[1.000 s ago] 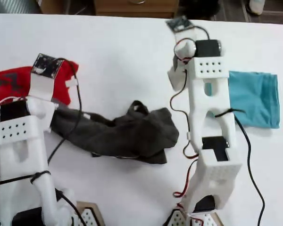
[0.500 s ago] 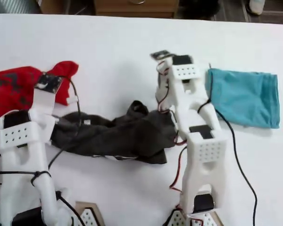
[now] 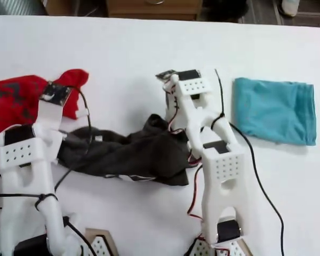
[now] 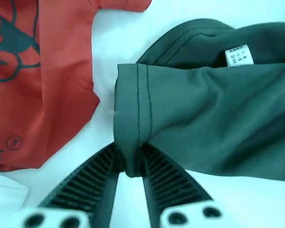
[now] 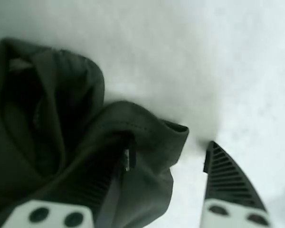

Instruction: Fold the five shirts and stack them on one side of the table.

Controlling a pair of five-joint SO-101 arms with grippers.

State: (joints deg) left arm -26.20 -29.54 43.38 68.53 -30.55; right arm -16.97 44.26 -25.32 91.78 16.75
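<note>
A crumpled dark grey shirt (image 3: 133, 152) lies mid-table. My left gripper (image 3: 64, 140) sits at its left end, shut on a stitched hem (image 4: 129, 142) of that shirt (image 4: 218, 114). My right gripper (image 3: 177, 126) hangs over the shirt's right end, open. In the right wrist view, a fold of the dark shirt (image 5: 85, 137) bulges between the jaws of the right gripper (image 5: 168, 154) and covers one finger; the other finger (image 5: 225, 178) stands over bare table. A red shirt (image 3: 18, 101) lies bunched at the far left. A folded teal shirt (image 3: 274, 109) rests at the right.
The white table (image 3: 122, 48) is bare along the back. Cables trail from both arms, and the arm bases stand at the front edge. The red shirt (image 4: 42, 80) lies right beside the left gripper (image 4: 130, 173).
My right arm swung left, away from the teal shirt, and came down over the dark shirt's right end. The left arm shifted slightly, still holding the hem.
</note>
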